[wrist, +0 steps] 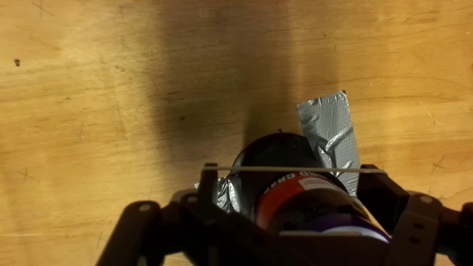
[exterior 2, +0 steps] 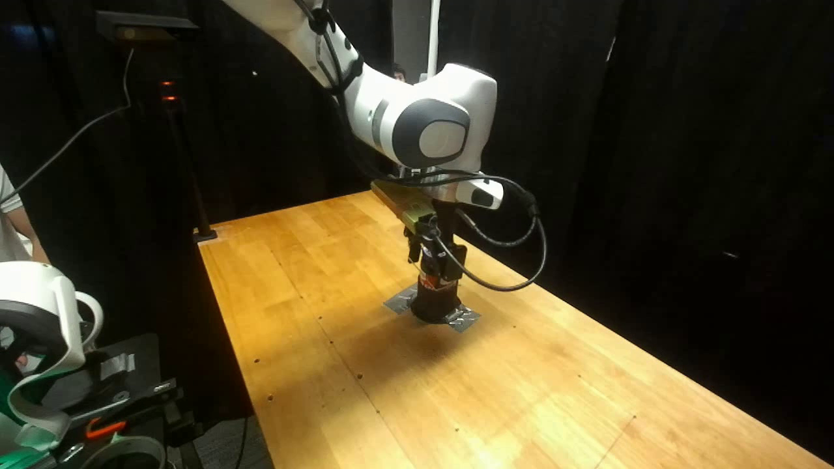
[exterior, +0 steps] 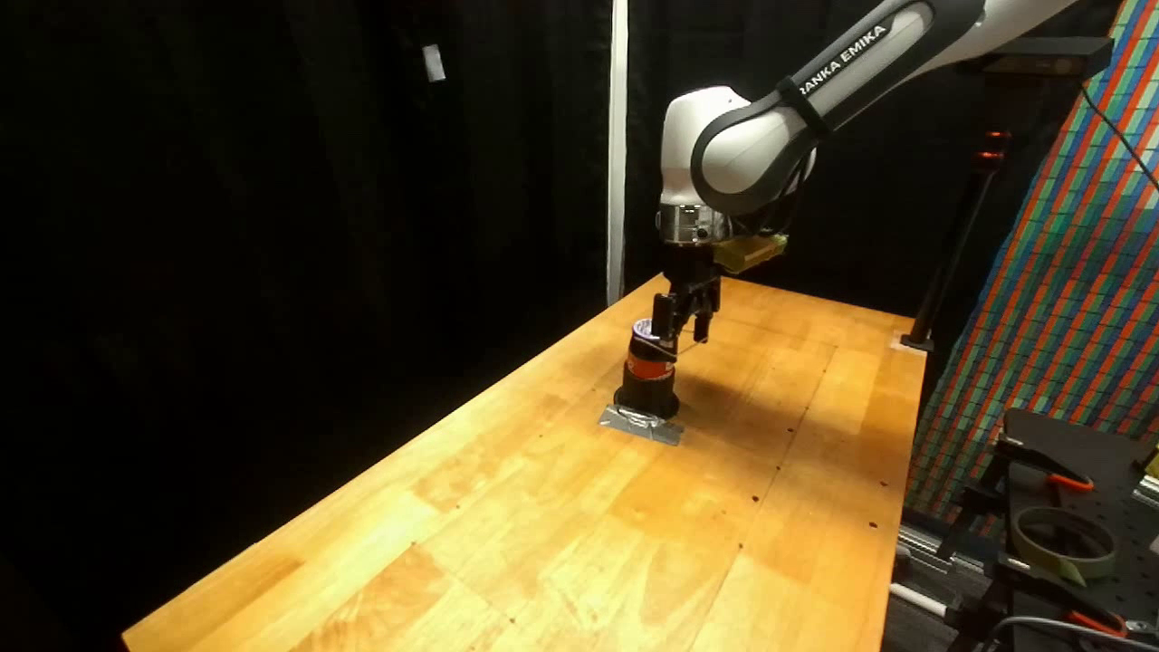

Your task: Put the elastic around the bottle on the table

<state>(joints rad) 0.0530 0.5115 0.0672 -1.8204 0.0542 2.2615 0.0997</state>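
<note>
The dark bottle [exterior: 650, 369] with its orange-red band stands upright in a black base [exterior: 645, 396] on the wooden table [exterior: 543, 525]. It also shows in both exterior views [exterior 2: 432, 281] and in the wrist view [wrist: 277, 194]. My gripper [wrist: 291, 169] is open, fingers pointing down at the bottle's upper part; it shows in both exterior views [exterior: 685, 342] [exterior 2: 433, 267]. The thin pale elastic [wrist: 273, 169] is stretched between the fingertips, crossing in front of the bottle in the wrist view. Whether its loop encircles the bottle I cannot tell. The bottle's top is partly hidden by the gripper.
Grey tape strips [wrist: 329, 127] [exterior 2: 464, 319] hold the base to the table. A black cable [exterior 2: 508, 286] loops down from the wrist beside the bottle. A camera post [exterior: 951, 254] stands at a table corner. A cart with a tape roll [exterior: 1064, 543] stands beside the table.
</note>
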